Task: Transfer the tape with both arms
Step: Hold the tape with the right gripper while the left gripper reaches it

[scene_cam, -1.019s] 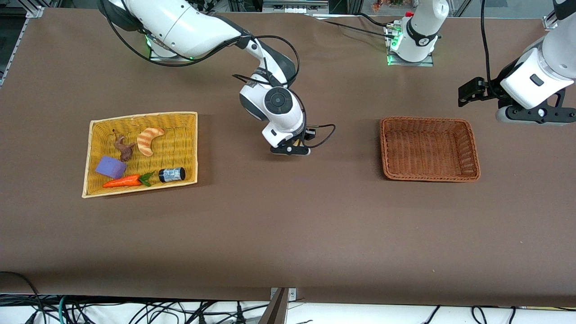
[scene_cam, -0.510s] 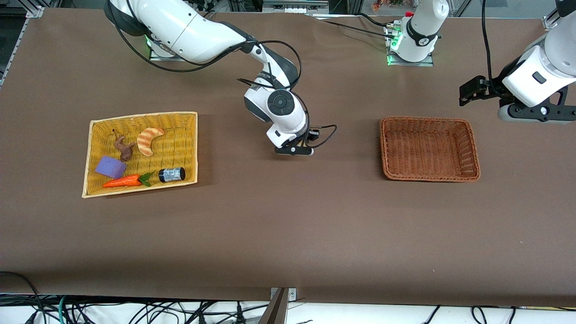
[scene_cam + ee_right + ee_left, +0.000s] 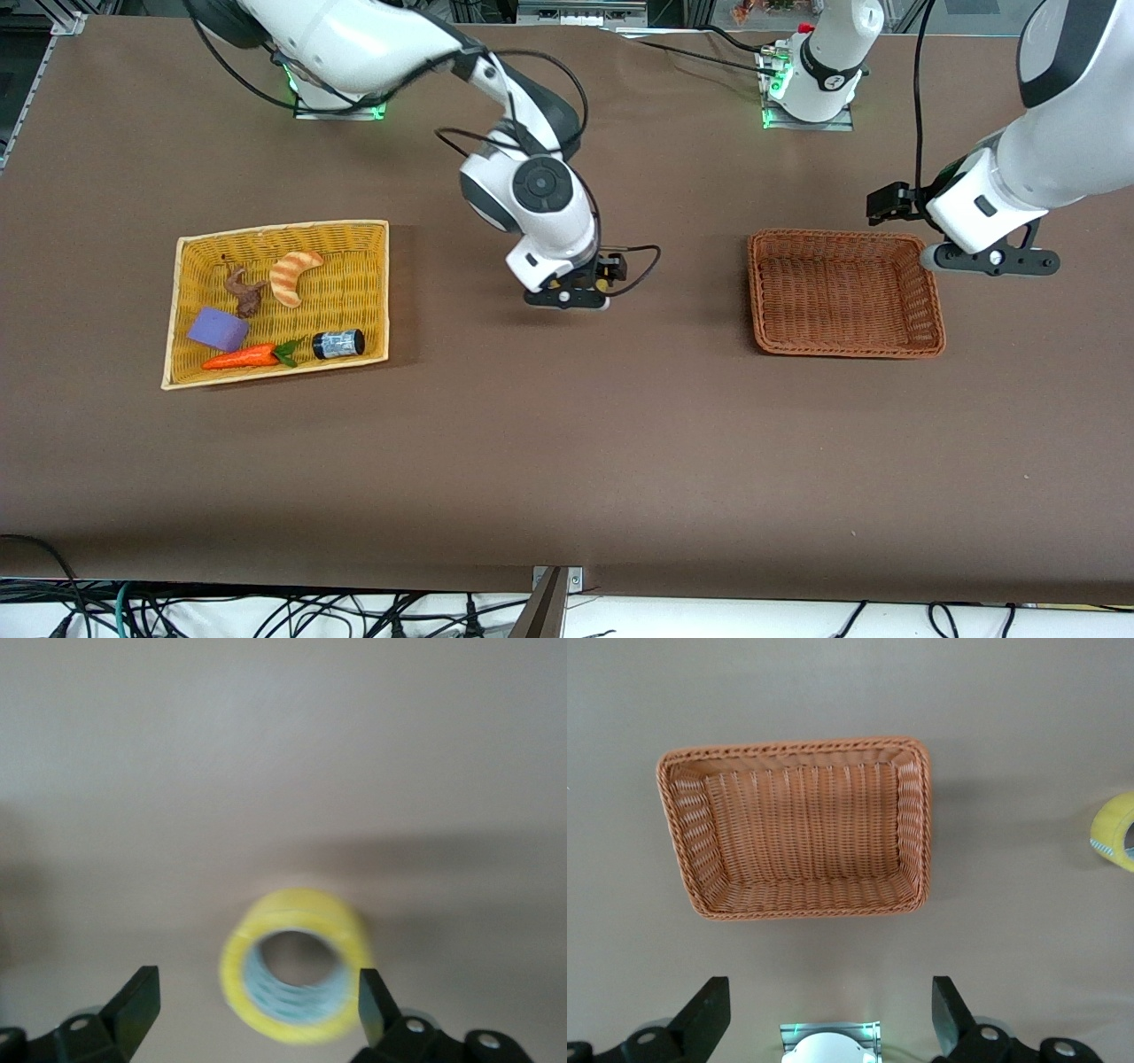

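The tape [image 3: 297, 966], a yellowish roll with a grey-blue core, sits on the brown table with its hole toward the right wrist camera. My right gripper [image 3: 252, 1005] is open above it, with a finger on each side of the roll. In the front view my right gripper [image 3: 567, 299] hides most of the roll. The tape also shows in the left wrist view [image 3: 1116, 831]. My left gripper [image 3: 990, 260] is open and empty, in the air over the edge of the brown wicker basket [image 3: 846, 346] toward the left arm's end. The basket is empty, as the left wrist view [image 3: 700, 824] also shows.
A yellow wicker basket [image 3: 372, 235] toward the right arm's end holds an orange-striped croissant toy [image 3: 294, 276], a purple block [image 3: 217, 329], a carrot [image 3: 241, 357], a small dark jar [image 3: 338, 343] and a brown figure [image 3: 243, 292]. The arm bases stand along the table's farthest edge.
My left arm has come down a little by the brown basket's edge. My right wrist has shifted slightly over the tape and risen a little.
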